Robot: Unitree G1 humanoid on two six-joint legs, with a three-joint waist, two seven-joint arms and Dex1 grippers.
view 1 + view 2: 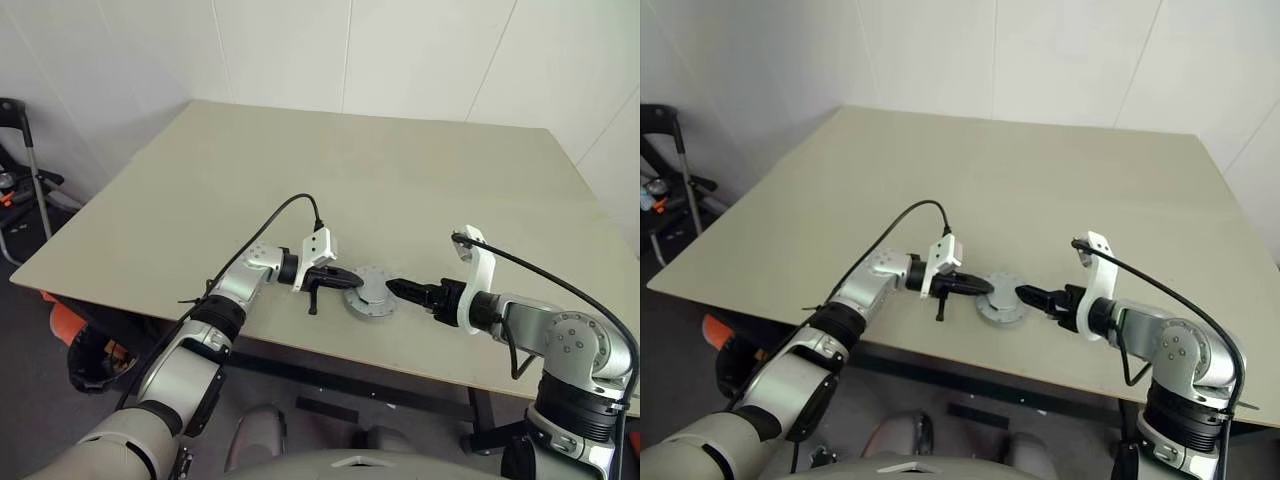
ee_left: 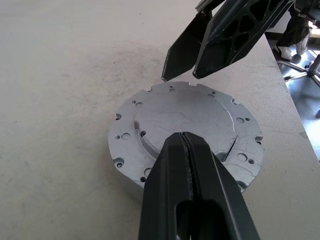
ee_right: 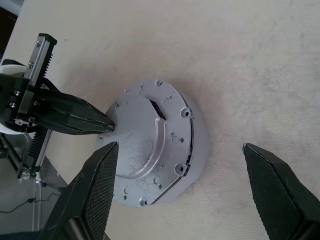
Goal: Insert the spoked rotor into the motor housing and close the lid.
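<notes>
On a bare beige counter (image 1: 300, 170) near its front edge, the lid (image 2: 187, 120) lies shut on the motor housing (image 1: 372, 293); left pincer (image 1: 348, 281), closed, presses it down while right pincer (image 1: 392, 285) gapes wide beside it

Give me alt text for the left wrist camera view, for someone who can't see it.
A round grey motor housing sits on a beige table with its lid closed flat on top. The shut left gripper rests its tip over the lid's near side. The right gripper reaches in from the far side, fingertips at the housing's rim.
</notes>
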